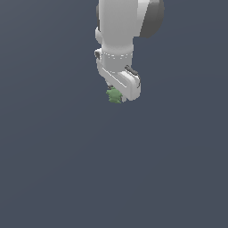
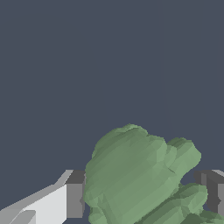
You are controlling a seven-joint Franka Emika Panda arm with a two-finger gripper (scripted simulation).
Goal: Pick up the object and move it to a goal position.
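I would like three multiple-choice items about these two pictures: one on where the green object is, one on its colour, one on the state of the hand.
1. Where is the green object?
A. between the fingers of the hand
B. far off at the exterior view's right
C. on top of the arm

2. What colour is the object?
A. red
B. green
C. yellow

3. How does the hand stand?
A. wide open, nothing near it
B. out of view
C. fingers on both sides of the object

Key: 1 A, the wrist view shows a dark pad on each side; 2 B, matte green in both views; 3 C, one pad touches it, the other sits close.
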